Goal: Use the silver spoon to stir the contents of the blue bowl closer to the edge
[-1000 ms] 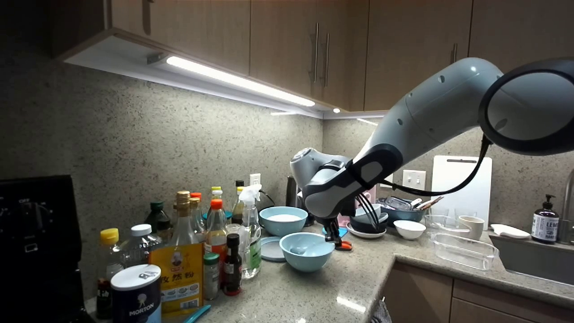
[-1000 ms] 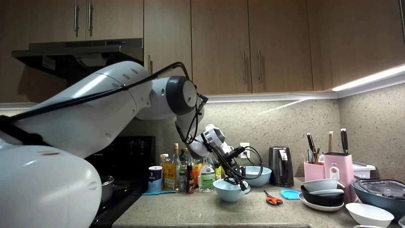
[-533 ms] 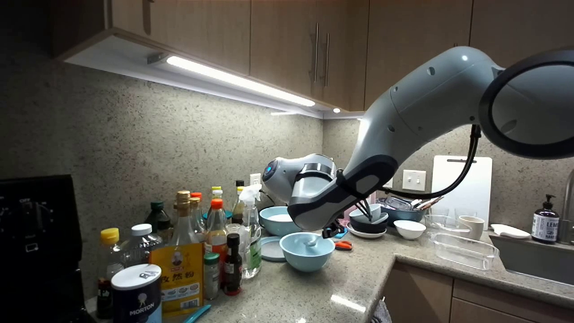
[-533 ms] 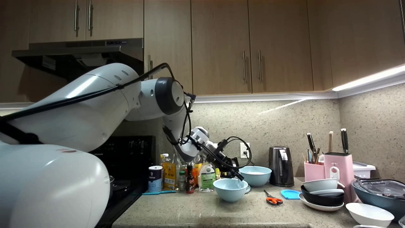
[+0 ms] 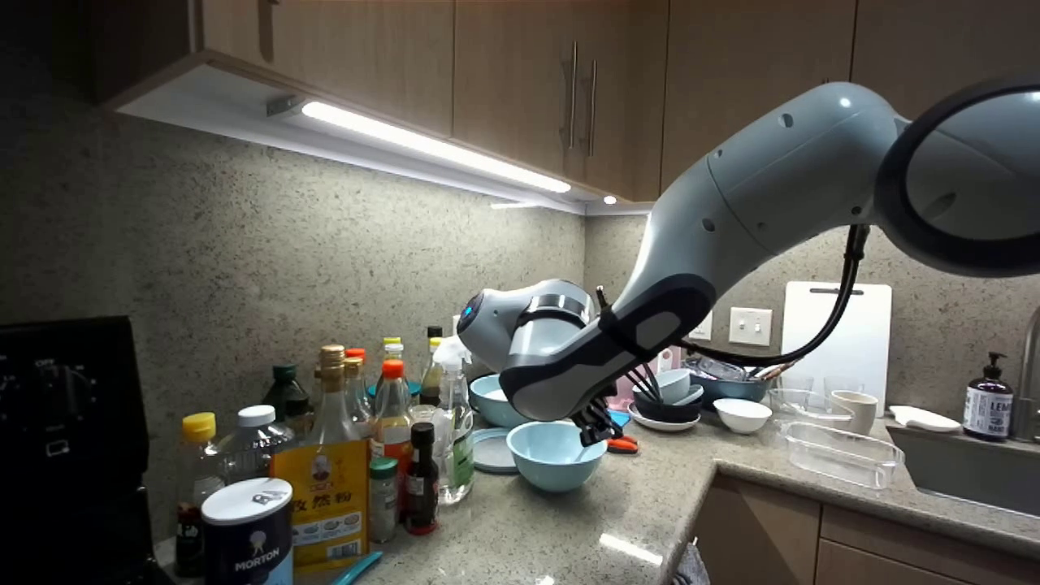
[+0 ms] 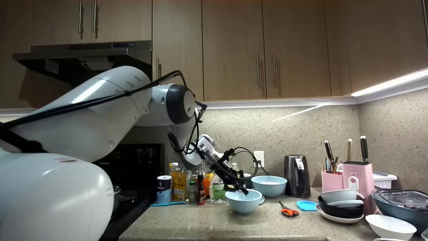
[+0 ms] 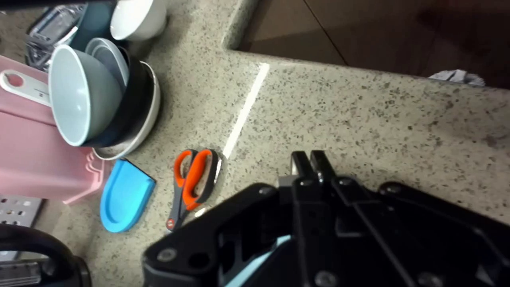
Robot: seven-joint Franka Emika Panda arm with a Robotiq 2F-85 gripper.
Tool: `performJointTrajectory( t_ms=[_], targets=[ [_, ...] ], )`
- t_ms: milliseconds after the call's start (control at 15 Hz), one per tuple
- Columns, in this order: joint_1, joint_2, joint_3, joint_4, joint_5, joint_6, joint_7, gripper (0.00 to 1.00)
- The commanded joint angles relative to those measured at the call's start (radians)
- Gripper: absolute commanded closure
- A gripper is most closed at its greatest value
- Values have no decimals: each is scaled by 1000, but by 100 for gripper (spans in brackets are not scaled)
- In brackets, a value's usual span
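Observation:
The light-blue bowl (image 5: 551, 474) nearer the counter's edge stands upright on the speckled counter; its wall (image 6: 243, 205) also shows in an exterior view. My gripper (image 5: 598, 435) is over the rim of this bowl, pointing down at a slant. Its two dark fingers (image 7: 323, 166) lie almost together in the wrist view, with a thin bright glint between them. The silver spoon (image 5: 580, 453) runs from the fingertips down into the bowl, and only a short stretch of it shows. A strip of the bowl's rim (image 7: 255, 264) appears behind the linkage. The bowl's contents are hidden.
A second light-blue bowl (image 6: 269, 191) stands behind, near a black kettle (image 6: 297, 180). Orange-handled scissors (image 7: 195, 179) and a bright blue tray (image 7: 127, 195) lie beside the work area. Bottles (image 5: 393, 418) line the wall. Stacked dishes (image 6: 341, 210) and a pink knife block (image 6: 357, 177) are farther along.
The arm has swung and its wrist has turned, carrying the gripper a little way over the bowl. The spoon's end has shifted inside the bowl from one side toward the other. The bowl stays put.

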Motion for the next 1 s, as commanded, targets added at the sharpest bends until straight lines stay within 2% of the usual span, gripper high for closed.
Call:
performJointTrajectory(
  t_ms=[0,267,533,733,933],
  targets=[
    [-65,-39,78,-38,49,88,-132,93],
    [-110,-34,108,-38,69,289,-184,93],
    [-90,-43,45,-40,37,390,-37,92],
    [-51,-49,-16,-44,13,317,75,93],
    [-18,-41,-46,-37,14,144,105,93]
  ],
)
